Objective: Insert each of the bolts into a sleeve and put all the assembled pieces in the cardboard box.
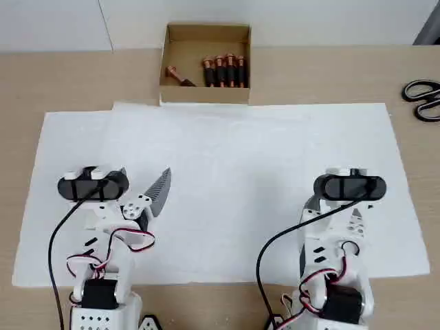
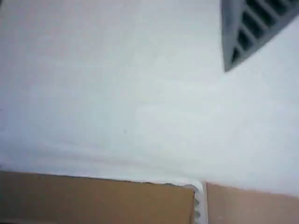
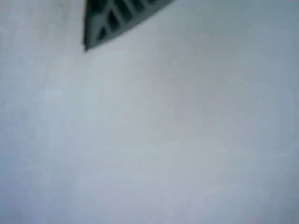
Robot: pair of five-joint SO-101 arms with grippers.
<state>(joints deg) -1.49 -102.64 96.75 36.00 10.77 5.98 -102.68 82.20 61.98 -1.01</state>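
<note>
The cardboard box (image 1: 165,69) stands at the far edge of the table. Inside it, several copper bolts in dark sleeves (image 1: 223,71) lie side by side in a row, and one more assembled piece (image 1: 177,75) lies apart at the box's left. My left gripper (image 1: 163,180) sits low at the front left over the white sheet, open and empty; one dark ribbed finger (image 2: 247,32) shows in the left wrist view. My right gripper (image 1: 354,221) rests at the front right, half hidden under its camera, with a dark ribbed edge of my right gripper (image 3: 117,18) over bare paper.
A large white paper sheet (image 1: 240,172) covers the middle of the wooden table (image 1: 55,82). Black scissors (image 1: 423,98) lie at the far right edge. The sheet's far edge and the wood (image 2: 93,200) show in the left wrist view.
</note>
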